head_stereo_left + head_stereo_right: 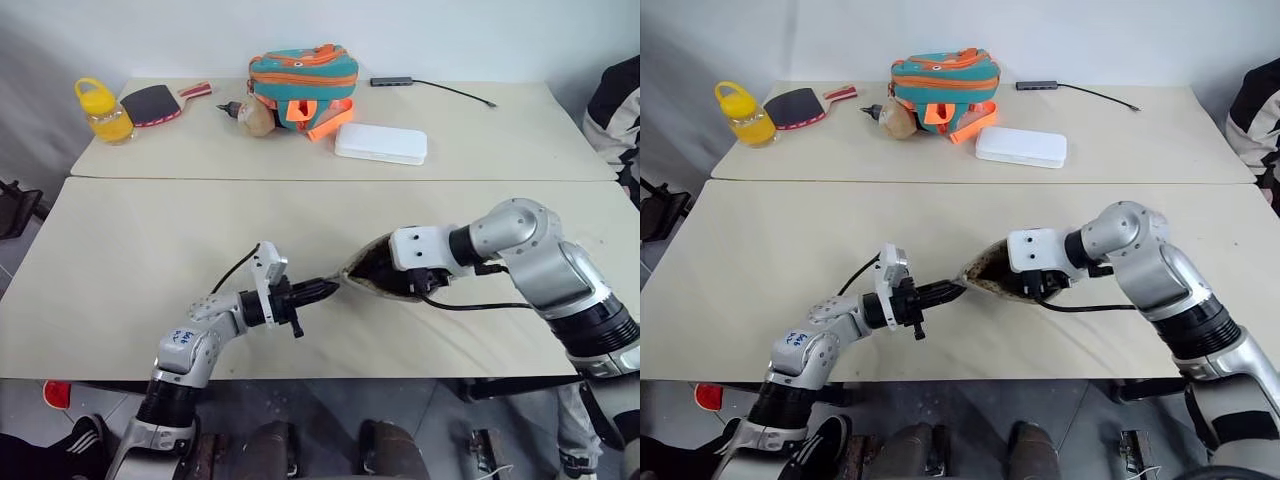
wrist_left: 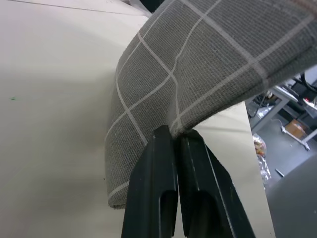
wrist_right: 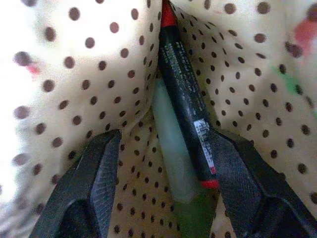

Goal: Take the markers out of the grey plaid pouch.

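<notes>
Markers lie inside the grey plaid pouch, which we hold over the middle of the front table. Our left claw is clenched on the pouch's corner. Our right claw is inside the mouth, its fingers spread on either side of two sticks, gripping nothing yet. Their long axis runs straight ahead of it, so the right arm looks nearer.

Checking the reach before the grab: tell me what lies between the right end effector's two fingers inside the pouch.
In the right wrist view, two markers lie between the fingers: a black marker with red ends and a pale green marker, resting on the dotted lining.
</notes>
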Tool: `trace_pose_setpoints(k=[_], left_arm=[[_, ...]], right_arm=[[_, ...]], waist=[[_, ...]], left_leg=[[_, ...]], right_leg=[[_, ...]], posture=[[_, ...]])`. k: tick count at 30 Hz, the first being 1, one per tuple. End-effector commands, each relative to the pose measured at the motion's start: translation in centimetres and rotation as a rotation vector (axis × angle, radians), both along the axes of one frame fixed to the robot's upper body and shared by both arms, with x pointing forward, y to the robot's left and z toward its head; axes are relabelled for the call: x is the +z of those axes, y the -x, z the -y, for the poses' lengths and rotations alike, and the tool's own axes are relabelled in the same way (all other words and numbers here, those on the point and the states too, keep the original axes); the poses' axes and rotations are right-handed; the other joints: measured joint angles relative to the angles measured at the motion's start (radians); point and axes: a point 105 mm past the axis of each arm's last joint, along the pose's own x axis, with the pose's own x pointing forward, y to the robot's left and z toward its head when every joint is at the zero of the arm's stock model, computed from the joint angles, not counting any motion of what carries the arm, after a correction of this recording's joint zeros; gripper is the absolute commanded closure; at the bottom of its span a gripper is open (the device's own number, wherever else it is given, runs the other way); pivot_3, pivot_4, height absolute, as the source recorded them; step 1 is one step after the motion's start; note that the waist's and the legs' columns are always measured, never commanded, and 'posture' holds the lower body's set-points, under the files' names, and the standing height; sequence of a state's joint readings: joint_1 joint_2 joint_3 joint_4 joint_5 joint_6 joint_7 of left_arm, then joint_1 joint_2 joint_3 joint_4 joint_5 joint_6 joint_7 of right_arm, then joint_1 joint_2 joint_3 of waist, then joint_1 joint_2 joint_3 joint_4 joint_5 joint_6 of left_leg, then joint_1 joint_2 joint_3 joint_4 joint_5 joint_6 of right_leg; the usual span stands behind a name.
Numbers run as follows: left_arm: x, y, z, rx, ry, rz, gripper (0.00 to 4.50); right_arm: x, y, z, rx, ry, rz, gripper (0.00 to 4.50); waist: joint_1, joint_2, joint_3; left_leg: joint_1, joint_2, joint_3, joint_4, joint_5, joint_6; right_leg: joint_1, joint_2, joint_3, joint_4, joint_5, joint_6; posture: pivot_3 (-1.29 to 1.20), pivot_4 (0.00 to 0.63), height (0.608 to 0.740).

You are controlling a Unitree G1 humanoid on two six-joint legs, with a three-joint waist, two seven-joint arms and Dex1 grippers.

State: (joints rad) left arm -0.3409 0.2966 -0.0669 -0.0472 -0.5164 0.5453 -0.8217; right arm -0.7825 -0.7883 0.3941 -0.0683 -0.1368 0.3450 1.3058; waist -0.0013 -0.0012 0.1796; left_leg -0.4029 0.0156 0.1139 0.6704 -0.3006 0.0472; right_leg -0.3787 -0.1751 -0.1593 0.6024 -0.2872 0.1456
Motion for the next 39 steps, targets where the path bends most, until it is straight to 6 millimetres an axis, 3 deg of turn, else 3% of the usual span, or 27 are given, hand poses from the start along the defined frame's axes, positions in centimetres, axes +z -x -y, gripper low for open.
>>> trace_pose_setpoints(k=[1, 5, 6, 9, 13, 23, 33, 39], left_arm=[[0.9, 0.1, 0.1, -0.014, 0.052, 0.018, 4.50], [1.2, 0.0, 0.3, -0.015, 0.055, 0.029, 4.50], [1.2, 0.0, 0.3, -0.013, 0.053, 0.031, 4.50], [1.1, 0.0, 0.2, -0.010, 0.049, 0.034, 4.50], [1.0, -0.1, 0.0, 0.002, 0.049, 0.033, 4.50], [1.1, -0.6, -0.4, 0.039, 0.034, 0.067, 4.50], [1.4, -1.7, -1.2, 0.113, 0.021, 0.131, 4.50], [1.4, -2.0, -1.6, 0.134, 0.011, 0.154, 4.50]], right_arm=[[0.4, -0.7, -0.4, 0.008, 0.007, 0.054, 1.63], [-0.2, -0.9, -0.2, 0.005, 0.019, 0.058, 1.63], [-0.3, -0.9, -0.2, 0.005, 0.016, 0.061, 1.81], [-0.5, -0.9, -0.1, 0.004, 0.015, 0.071, 2.53], [0.1, -0.9, -0.1, 0.008, 0.003, 0.096, 3.87], [2.6, 0.5, -0.3, 0.027, -0.083, 0.105, 3.90], [5.1, 0.5, 0.5, -0.007, -0.180, 0.167, 3.90], [5.3, 0.6, 1.3, -0.036, -0.233, 0.149, 3.90]], waist=[[0.000, 0.000, 0.000], [0.001, 0.000, 0.000], [0.001, 0.000, 0.000], [0.000, 0.000, 0.000], [-0.001, 0.000, 0.000], [0.000, 0.000, 0.000], [0.001, 0.000, 0.000], [0.001, 0.000, 0.000]], left_leg=[[0.000, 0.000, 0.000, 0.000, 0.000, 0.000], [0.000, 0.000, 0.000, 0.000, 0.000, 0.000], [0.000, 0.000, 0.000, 0.000, 0.000, 0.000], [0.000, 0.000, 0.000, 0.000, 0.000, 0.000], [0.000, 0.000, 0.000, 0.000, 0.000, 0.000], [0.000, 0.000, 0.000, 0.000, 0.000, 0.000], [0.000, 0.000, 0.000, 0.000, 0.000, 0.000], [0.000, 0.000, 0.000, -0.001, 0.000, 0.000]], right_leg=[[0.000, 0.000, 0.000, 0.000, 0.000, 0.000], [0.000, 0.000, 0.000, 0.000, 0.000, 0.000], [0.000, 0.000, 0.000, 0.000, 0.000, 0.000], [0.000, 0.000, 0.000, 0.000, 0.000, 0.000], [0.000, 0.000, 0.000, 0.000, 0.000, 0.000], [0.000, 0.000, 0.000, -0.001, 0.000, 0.000], [0.000, 0.000, 0.000, -0.001, 0.000, 0.000], [0.000, 0.000, 0.000, -0.002, 0.000, 0.000]], posture=[[0.00, 0.150, 0.740], [0.00, 0.150, 0.740], [0.00, 0.150, 0.740], [0.00, 0.150, 0.740], [0.00, 0.150, 0.740], [0.00, 0.150, 0.740], [0.00, 0.150, 0.740], [0.00, 0.150, 0.740]])
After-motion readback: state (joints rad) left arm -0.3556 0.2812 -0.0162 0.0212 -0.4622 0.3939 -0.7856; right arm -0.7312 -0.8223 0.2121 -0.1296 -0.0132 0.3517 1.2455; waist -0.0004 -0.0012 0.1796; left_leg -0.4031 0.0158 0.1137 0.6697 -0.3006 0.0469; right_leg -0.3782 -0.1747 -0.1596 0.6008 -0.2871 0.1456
